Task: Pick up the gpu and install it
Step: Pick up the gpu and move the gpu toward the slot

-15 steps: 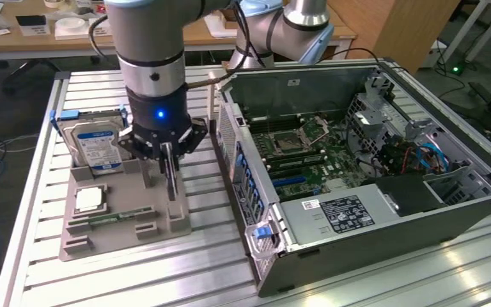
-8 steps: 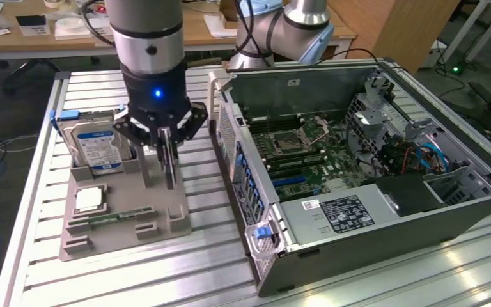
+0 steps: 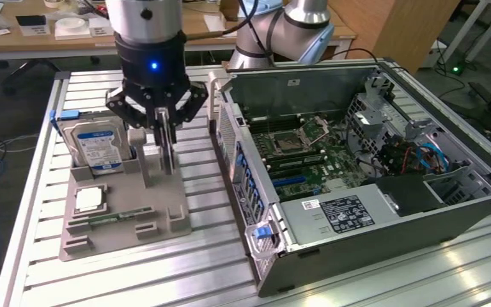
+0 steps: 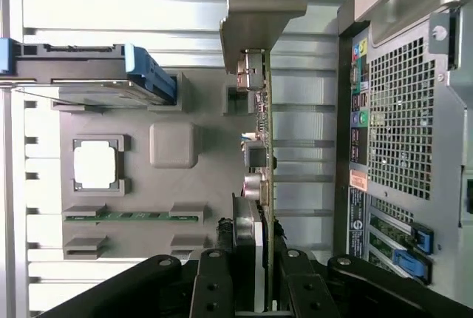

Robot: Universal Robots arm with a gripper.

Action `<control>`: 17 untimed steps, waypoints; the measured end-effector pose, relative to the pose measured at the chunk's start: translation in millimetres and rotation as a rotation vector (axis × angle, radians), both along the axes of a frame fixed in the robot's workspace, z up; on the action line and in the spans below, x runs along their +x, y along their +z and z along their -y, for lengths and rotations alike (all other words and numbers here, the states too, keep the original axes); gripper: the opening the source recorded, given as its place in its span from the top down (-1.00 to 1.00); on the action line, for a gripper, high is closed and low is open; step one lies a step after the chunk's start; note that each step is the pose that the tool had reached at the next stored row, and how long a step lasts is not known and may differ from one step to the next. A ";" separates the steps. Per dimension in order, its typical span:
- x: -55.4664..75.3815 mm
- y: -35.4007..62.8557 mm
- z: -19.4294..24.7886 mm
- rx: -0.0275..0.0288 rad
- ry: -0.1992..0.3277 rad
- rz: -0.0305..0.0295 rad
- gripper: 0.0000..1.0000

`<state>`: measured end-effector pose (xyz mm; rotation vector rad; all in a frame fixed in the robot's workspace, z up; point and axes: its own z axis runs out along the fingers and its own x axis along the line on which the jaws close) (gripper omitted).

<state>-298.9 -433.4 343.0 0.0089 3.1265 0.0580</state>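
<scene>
Gripping the gpu (image 4: 259, 111) as it hangs edge-up above the tray (image 3: 100, 236)
My gripper (image 4: 255, 251) is closed across its two flat faces, beside the open computer case (image 3: 382, 211) on the desk (image 3: 211, 275).

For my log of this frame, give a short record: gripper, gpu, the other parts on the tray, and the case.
gripper: over the tray, closed on the gpu
gpu: held upright above the gray tray
hard drive: upright in a tray slot
memory stick: standing on edge in the tray
computer case: side open, beside the tray at the exterior view's right
</scene>
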 end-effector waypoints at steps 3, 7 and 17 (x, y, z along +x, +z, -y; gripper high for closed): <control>0.0 13.4 0.0 0.0001 0.000 0.0001 0.44; 0.0 32.0 0.0 0.0002 0.000 0.0001 0.44; 0.0 77.2 0.0 0.0003 0.000 0.0000 0.44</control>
